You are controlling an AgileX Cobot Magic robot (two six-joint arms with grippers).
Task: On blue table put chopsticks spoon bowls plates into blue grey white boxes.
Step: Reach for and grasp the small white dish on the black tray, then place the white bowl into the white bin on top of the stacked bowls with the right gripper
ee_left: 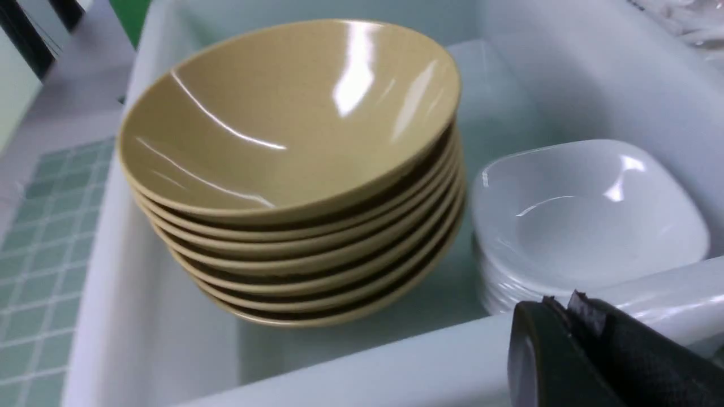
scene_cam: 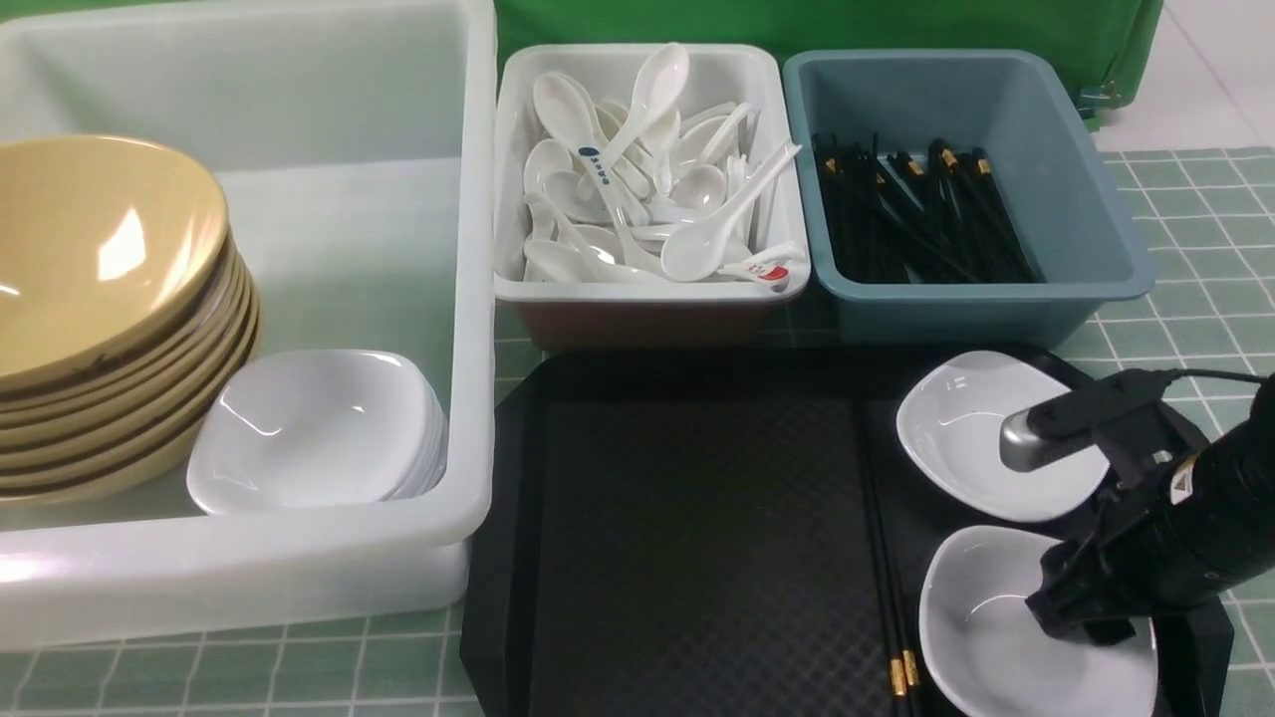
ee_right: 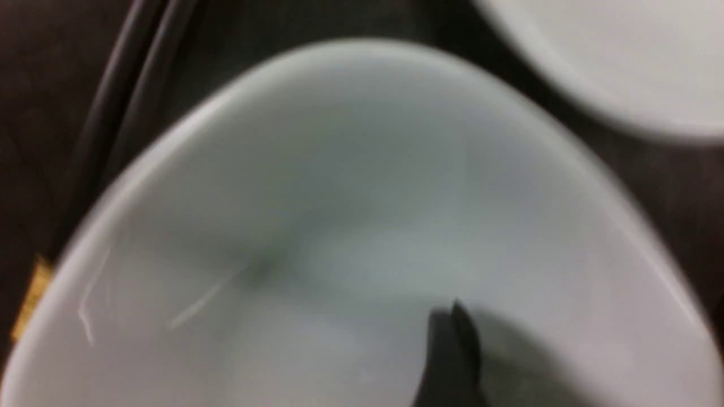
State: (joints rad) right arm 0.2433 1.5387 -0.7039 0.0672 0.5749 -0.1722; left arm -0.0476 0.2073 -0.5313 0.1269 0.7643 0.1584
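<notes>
Seen from the front camera, the tabletop (scene_cam: 349,662) has a pale green cover printed with a white grid. At twelve o'clock, a green surface (scene_cam: 827,22) stands behind the boxes; out past it at two o'clock is a pale area with a thin seam (scene_cam: 1210,60).

A large translucent tub (scene_cam: 473,299) sits at ten o'clock, holding stacked tan bowls (scene_cam: 100,269), tilted, and beside them a stack of white plates (scene_cam: 309,428). The white box (scene_cam: 506,179) at twelve o'clock is heaped with white spoons (scene_cam: 697,249), some with blue or red marks. Just beside it at two o'clock, the blue-grey box (scene_cam: 1086,199) holds black chopsticks (scene_cam: 936,219) with gold bands.

A black textured tray (scene_cam: 687,538) lies at six o'clock. Two more chopsticks (scene_cam: 882,558) lie along it, their gold bands at five o'clock. Right of them are the upper plate (scene_cam: 956,438), just past three o'clock, and the lower plate (scene_cam: 986,637) at four.

The right end effector (scene_cam: 1096,622) hangs over the lower plate; it is mostly open and closing, and any contact cannot be told. The left end effector (ee_left: 563,308) is closed, its tips together by the tub's rim.
</notes>
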